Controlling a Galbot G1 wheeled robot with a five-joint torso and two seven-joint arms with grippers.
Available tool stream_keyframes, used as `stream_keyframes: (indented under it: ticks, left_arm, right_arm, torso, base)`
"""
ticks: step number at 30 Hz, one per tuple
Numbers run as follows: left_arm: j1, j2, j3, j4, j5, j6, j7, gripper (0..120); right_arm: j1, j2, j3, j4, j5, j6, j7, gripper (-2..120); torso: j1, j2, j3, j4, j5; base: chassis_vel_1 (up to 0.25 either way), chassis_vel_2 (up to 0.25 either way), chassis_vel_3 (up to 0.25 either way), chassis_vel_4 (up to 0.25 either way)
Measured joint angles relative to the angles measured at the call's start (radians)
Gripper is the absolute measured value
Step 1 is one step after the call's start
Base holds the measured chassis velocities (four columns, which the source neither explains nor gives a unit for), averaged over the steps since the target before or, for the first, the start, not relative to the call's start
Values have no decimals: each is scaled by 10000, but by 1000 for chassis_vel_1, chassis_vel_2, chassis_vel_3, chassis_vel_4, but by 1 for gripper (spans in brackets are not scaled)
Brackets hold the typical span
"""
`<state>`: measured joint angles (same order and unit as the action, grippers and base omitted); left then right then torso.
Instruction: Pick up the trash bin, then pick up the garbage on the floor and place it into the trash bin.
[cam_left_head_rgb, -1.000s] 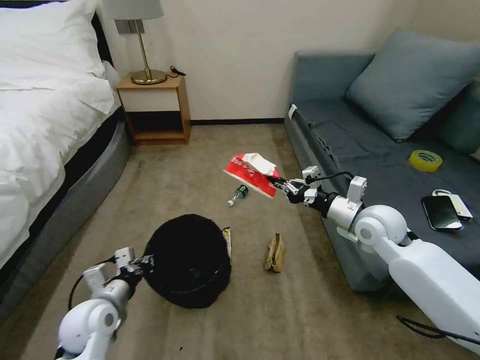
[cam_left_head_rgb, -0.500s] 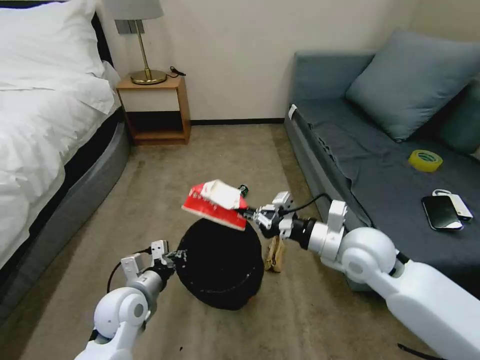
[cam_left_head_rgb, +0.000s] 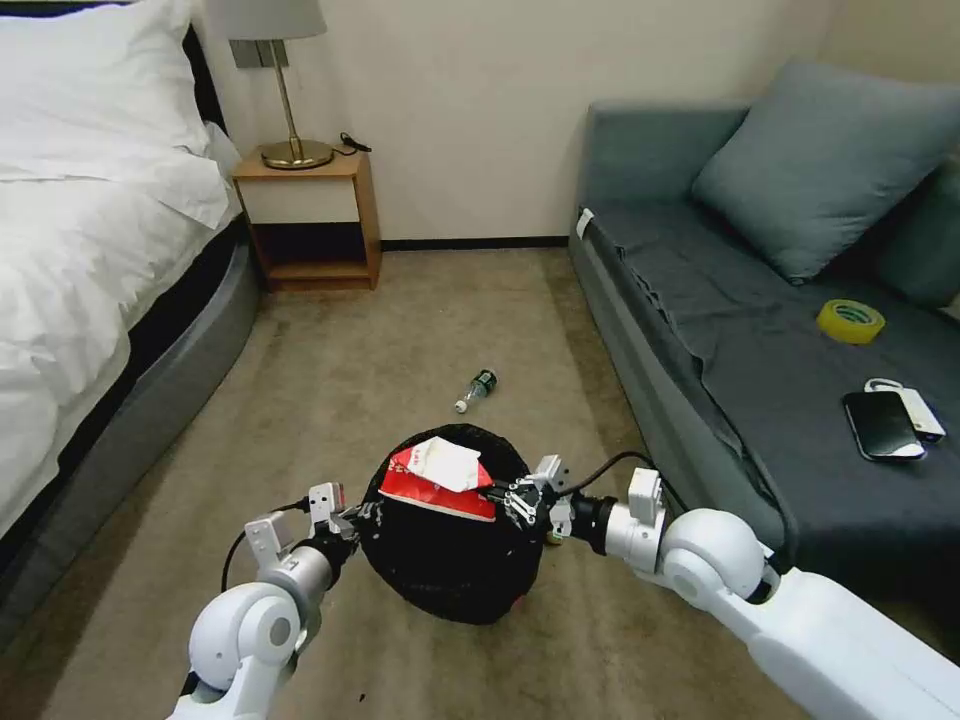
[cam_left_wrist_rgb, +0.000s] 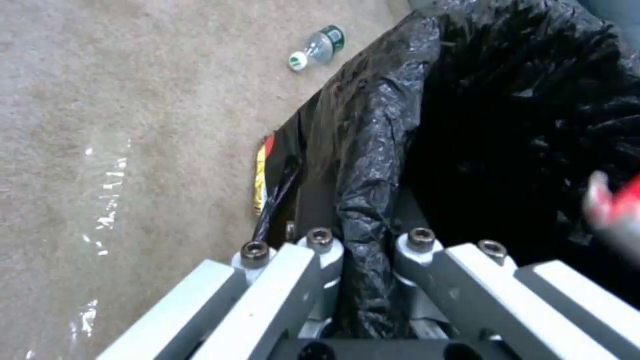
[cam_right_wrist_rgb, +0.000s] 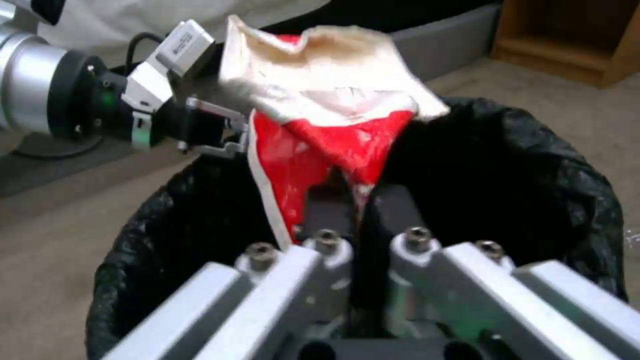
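I saw the round trash bin (cam_left_head_rgb: 450, 560), lined with crinkled glossy black plastic, held above the carpet by my left gripper (cam_left_head_rgb: 352, 516), jaws clamped on its rim. My right gripper (cam_left_head_rgb: 512, 497) reached in level from the opposite side. It pinched the crumpled red-and-white snack packet (cam_left_head_rgb: 440, 478) over the bin's mouth.

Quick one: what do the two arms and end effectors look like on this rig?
Both arms have glossy white shells with rounded ball-like joints and silver metal wrist cylinders. A small white boxy camera module sits on each wrist, fed by a looping black cable. The left end effector and right end effector are dark linkage assemblies; up close, their grey-white bars are pinned with hex-socket bolts. A green light glows on the left wrist.
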<state>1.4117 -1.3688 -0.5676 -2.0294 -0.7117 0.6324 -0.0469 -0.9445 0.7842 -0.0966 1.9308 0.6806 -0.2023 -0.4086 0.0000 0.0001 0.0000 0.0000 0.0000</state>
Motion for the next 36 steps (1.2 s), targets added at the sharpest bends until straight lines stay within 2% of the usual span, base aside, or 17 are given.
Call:
stream_keyframes:
  ticks: [6,7,10,11,15,16,18,19,21,22,25,29,31,33,36]
  left_arm:
    - [76,-97,-102,-131,-245,23,-87,4]
    - [76,-97,-102,-131,-245,23,-87,4]
    - [135,-140,-134,-181,-257,30,-96,4]
    - [135,-140,-134,-181,-257,30,-96,4]
    - [202,-164,-272,-199,-175,15,-91,4]
    - [202,-164,-272,-199,-175,15,-91,4]
    - [241,-186,-398,-208,-64,-25,-79,4]
    - [293,-209,-529,-244,44,-79,-50,4]
    - [316,-218,-572,-271,81,-97,-42,4]
    - [407,-275,-756,-413,282,-179,13,4]
    - [513,-346,-1061,-646,745,-346,161,4]
    - [597,-409,-1393,-819,949,-428,194,4]
    - [696,-478,-1756,-1008,1037,-433,194,4]
    - [716,-494,-1853,-1042,1060,-434,197,4]
    - [763,-508,-2270,-1098,1100,-447,216,4]
  right_arm:
    - [-155,49,94,114,-232,-45,-186,28]
    - [-155,49,94,114,-232,-45,-186,28]
    - [-261,78,222,218,-297,65,-102,42]
    - [-261,78,222,218,-297,65,-102,42]
    - [-323,186,527,756,-164,41,600,60]
    - [-323,186,527,756,-164,41,600,60]
    - [-344,260,753,948,-350,100,966,68]
    - [-392,328,992,1012,-772,266,1251,76]
    - [-427,354,1100,1015,-973,350,1370,76]
    - [-634,460,1513,1077,-1667,465,1896,83]
    - [-1482,744,2539,1406,-2713,249,2823,96]
    - [-2466,1052,3454,1688,-3465,183,3536,99]
    - [-3408,1429,4252,1874,-4122,276,3876,100]
    - [-3598,1515,4389,1908,-4245,328,3926,100]
    - [-4579,2032,4944,2124,-4852,583,4180,100]
  torso:
    - [0,-1,0,1,0]
    - [0,-1,0,1,0]
    - [0,0,0,-1,0]
    - [0,0,0,-1,0]
    - [0,-1,0,0,-1]
    - [0,-1,0,0,-1]
    - [-1,-2,0,0,-1]
    - [0,-2,0,2,-1]
    - [0,-2,0,1,-1]
    - [0,-2,0,2,-1]
    - [0,-2,0,2,0]
    - [0,-2,-1,0,0]
    - [0,-2,-1,-1,0]
    - [-1,-2,-1,-1,1]
    - [-1,-2,-1,-1,-1]
  base:
    - [0,0,0,0]
    - [0,0,0,0]
    - [0,0,0,0]
    - [0,0,0,0]
    - [0,0,0,0]
    - [0,0,0,0]
    - [0,0,0,0]
    - [0,0,0,0]
    - [0,0,0,0]
    - [0,0,0,0]
    - [0,0,0,0]
    - [0,0,0,0]
    - [0,0,0,0]
    - [0,0,0,0]
    - [0,0,0,0]
